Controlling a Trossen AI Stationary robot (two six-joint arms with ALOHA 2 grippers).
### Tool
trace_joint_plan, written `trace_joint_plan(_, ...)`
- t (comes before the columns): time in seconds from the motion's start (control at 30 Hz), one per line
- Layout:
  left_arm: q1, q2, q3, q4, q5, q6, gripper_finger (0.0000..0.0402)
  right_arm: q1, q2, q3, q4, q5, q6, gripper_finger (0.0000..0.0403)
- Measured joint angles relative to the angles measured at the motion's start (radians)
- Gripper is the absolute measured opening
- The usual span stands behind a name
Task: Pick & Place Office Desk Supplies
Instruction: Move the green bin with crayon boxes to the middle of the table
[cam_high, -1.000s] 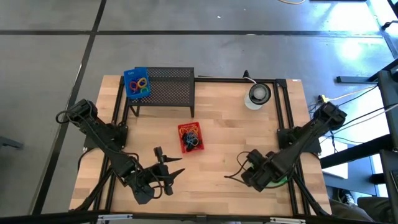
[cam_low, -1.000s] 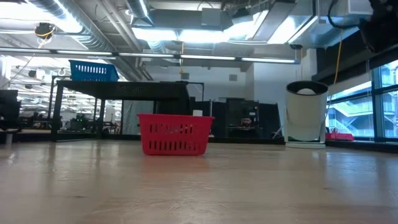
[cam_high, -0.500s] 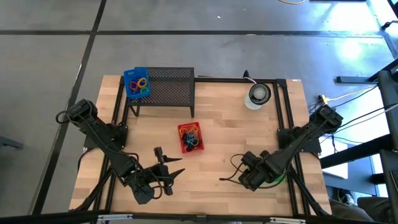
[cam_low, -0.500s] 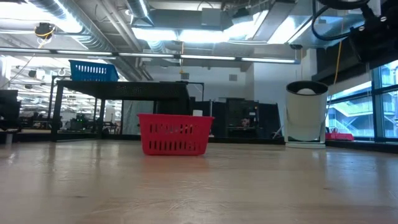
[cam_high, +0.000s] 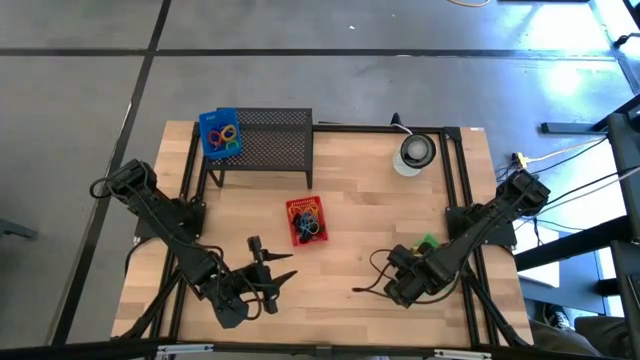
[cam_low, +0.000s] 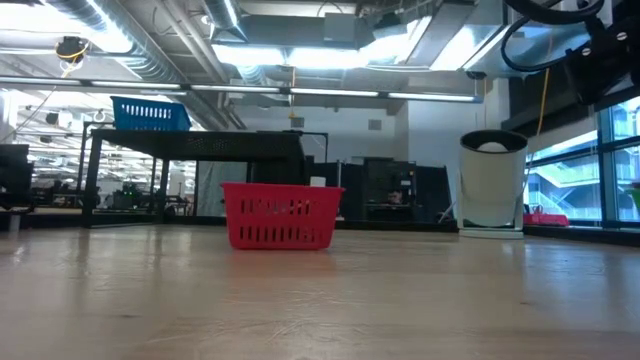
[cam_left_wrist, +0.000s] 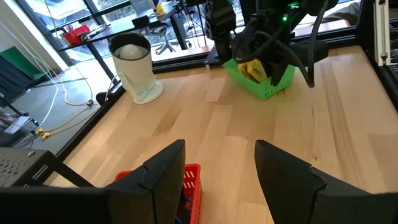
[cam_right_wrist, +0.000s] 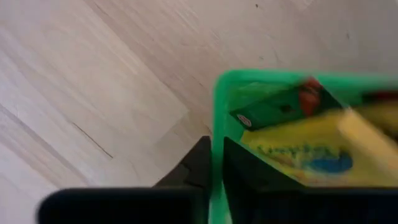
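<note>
Near the table's right edge, right claw (cam_right_wrist: 211, 165) (low) pinches green basket (cam_right_wrist: 219, 124).

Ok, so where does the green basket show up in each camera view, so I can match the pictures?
High view: the green basket is mostly hidden under the right arm, at the table's right side.
Low view: just a sliver at the right edge.
Left wrist view: far across the table, under the right gripper.
Right wrist view: fills the lower right of the frame, its rim between the gripper's fingers.
Shared landmark: the white cup, also in the left wrist view.
</note>
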Motion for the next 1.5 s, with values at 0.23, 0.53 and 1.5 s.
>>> trace_joint_plan(0.23, 0.000, 0.000, 0.000, -0.003, 0.000, 0.002, 0.0189, 0.000, 0.000, 0.000, 0.024, 0.019, -0.136, 0.0022)
trace_joint_plan(0.53, 0.000, 0.000, 0.000, -0.011, -0.003, 0.034, 0.0189, -0.115, 0.000, 0.000, 0.108, 0.114, -0.540, 0.0039)
trace_joint_plan(1.5, 0.001, 0.000, 0.000, -0.030, 0.024, 0.089, 0.0189, -0.486, 0.098, 0.001, 0.589, 0.014, -1.267, 0.0041)
